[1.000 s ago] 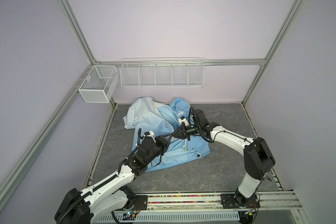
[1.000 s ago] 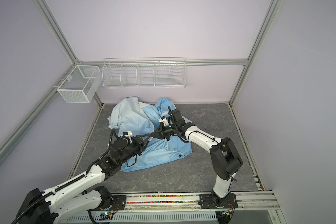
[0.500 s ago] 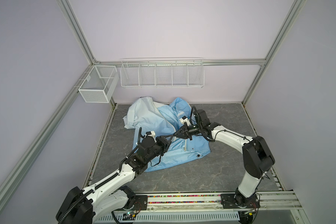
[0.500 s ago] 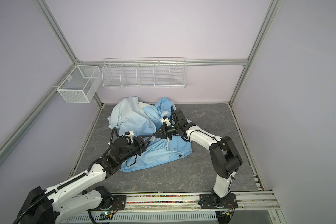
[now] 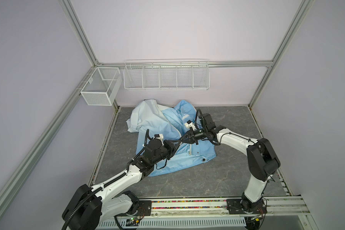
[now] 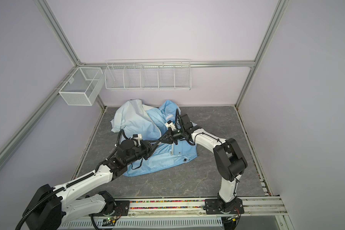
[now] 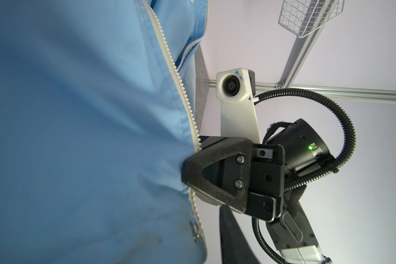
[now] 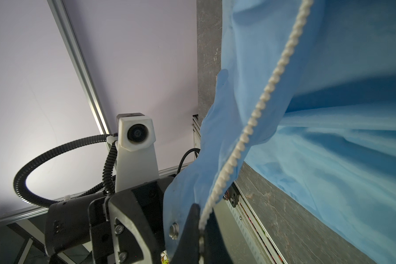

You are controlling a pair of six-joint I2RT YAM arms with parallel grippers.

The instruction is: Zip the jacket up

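Pinching jacket (image 5: 199, 157) edge, right tool (image 7: 187, 173) closed, left tool (image 5: 177, 142) touching fabric

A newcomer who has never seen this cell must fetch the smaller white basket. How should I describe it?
Find the enclosure's back left corner, beyond the jacket. The small basket hangs on the left wall's rail beside that corner. Unlike the long rack on the back wall, split into open-wire bays, it is a short box of fine mesh.
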